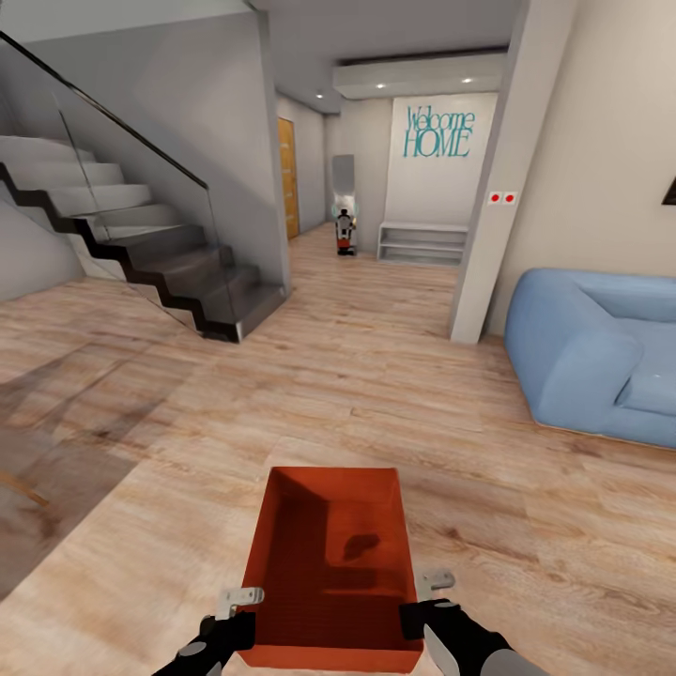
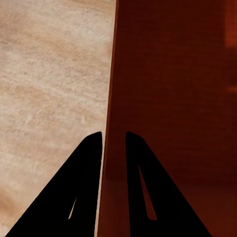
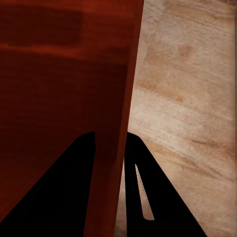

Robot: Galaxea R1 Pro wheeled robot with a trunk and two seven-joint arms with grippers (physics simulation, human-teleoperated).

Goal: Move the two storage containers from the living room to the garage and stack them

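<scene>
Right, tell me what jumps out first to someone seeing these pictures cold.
The red-orange storage container at bottom centre of the head view, held above the wood plank floor with the left gripper and right gripper each pinching a side wall. Ahead, a dark staircase with a glass rail climbs at left, a blue sofa sits at right, and a teal "Welcome HOME" sign marks the far wall.
</scene>
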